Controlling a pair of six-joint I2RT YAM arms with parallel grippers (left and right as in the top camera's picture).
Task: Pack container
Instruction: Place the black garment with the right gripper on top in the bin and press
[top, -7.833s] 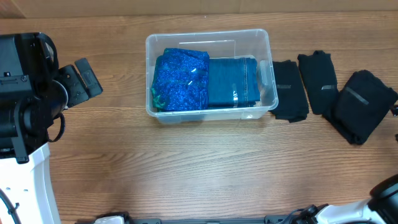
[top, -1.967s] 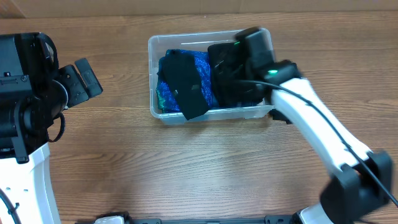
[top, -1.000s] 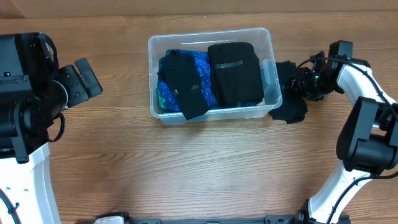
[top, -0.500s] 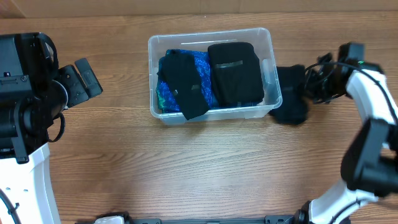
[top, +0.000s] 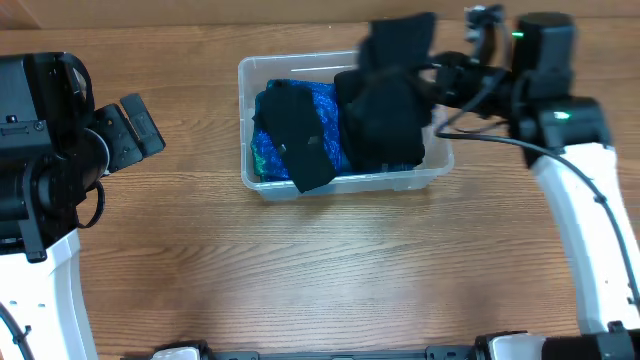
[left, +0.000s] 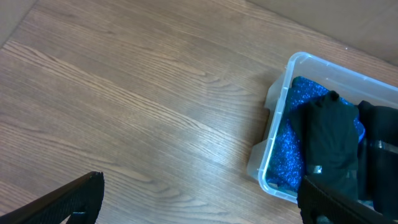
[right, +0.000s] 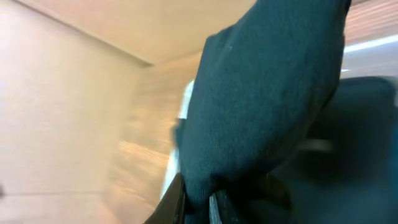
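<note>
The wooden tabletop (top: 320, 280) carries everything, with one arm at each end. The left arm (top: 40, 160) sits folded at the left edge, well apart from the work. Its wrist view shows the left pincer (left: 202, 186) spread wide with nothing between its fingers, looking across the wood toward the bin. I judge it idle and parked out of the way. The right arm (top: 585, 210) reaches in from the right, high over the far right corner of the bin, most likely to bring its load above the opening before lowering it.

The container (top: 330, 54), a clear plastic bin, stands on the tabletop at the middle of the far side, opening upward. It looks nearly full. A blue glittery cloth (top: 325, 105) lies at the left. A long black garment (top: 298, 135) lies across it, one end seeming to hang over the near rim. A folded black garment (top: 385, 135) fills the right half.

The right pincer (top: 435, 72) is pinching a hanging black garment (top: 398, 45), which dangles above the back right of the bin. In the right wrist view this cloth blocks the middle and part of the right and mostly hides the fingers. The grip is therefore judged from the cloth being aloft at the arm's tip.

Counted: one container, two arms, one blue cloth and three black garments, two in the bin and one in the air.
</note>
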